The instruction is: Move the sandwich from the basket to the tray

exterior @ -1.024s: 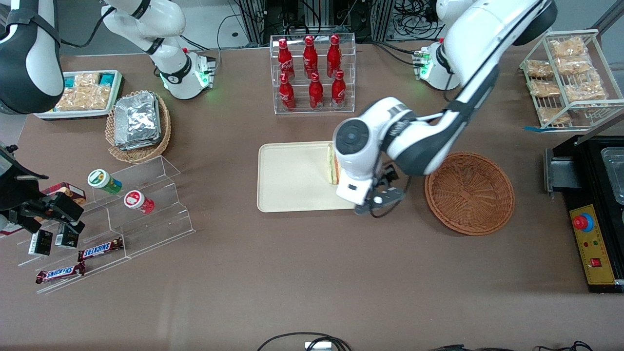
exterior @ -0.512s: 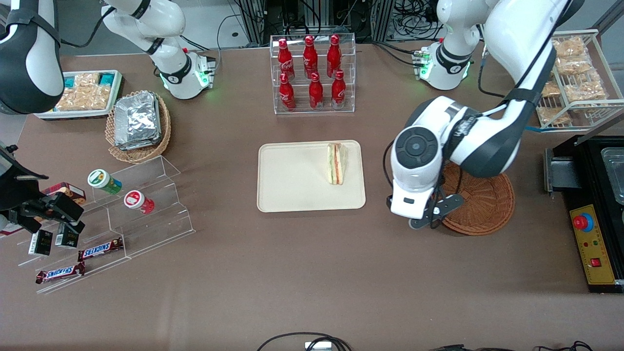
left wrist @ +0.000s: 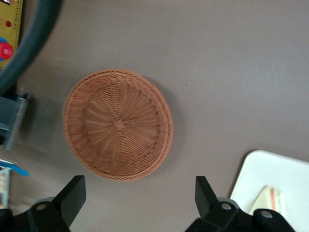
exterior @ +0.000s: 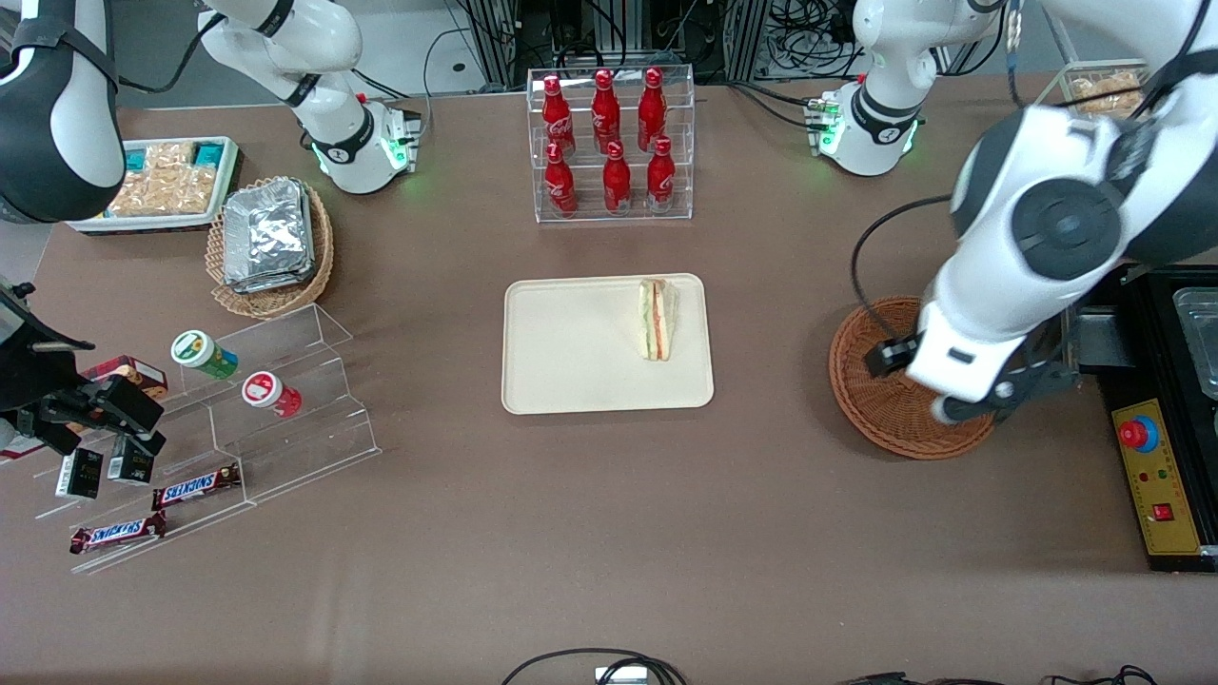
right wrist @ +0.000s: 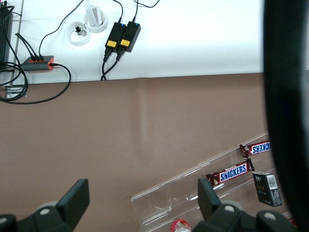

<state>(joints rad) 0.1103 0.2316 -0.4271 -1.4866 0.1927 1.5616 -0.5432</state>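
The left arm's claw (left wrist: 137, 200) is hanging above the worktop (exterior: 609, 533) over the basket (exterior: 880, 419), its fingers (left wrist: 72, 195) spread wide and gripping nothing. The sandwich (exterior: 658, 318) is lying on the tray (exterior: 561, 352), well apart from the basket.

Even, bright overhead light fills the front view. The round reddish-brown wicker basket (left wrist: 118, 124) throws only a faint shadow. The left arm's gripper (left wrist: 140, 205), fingers spread wide, looks sharp in the wrist view; the brown table (exterior: 609, 533) shows no glare.
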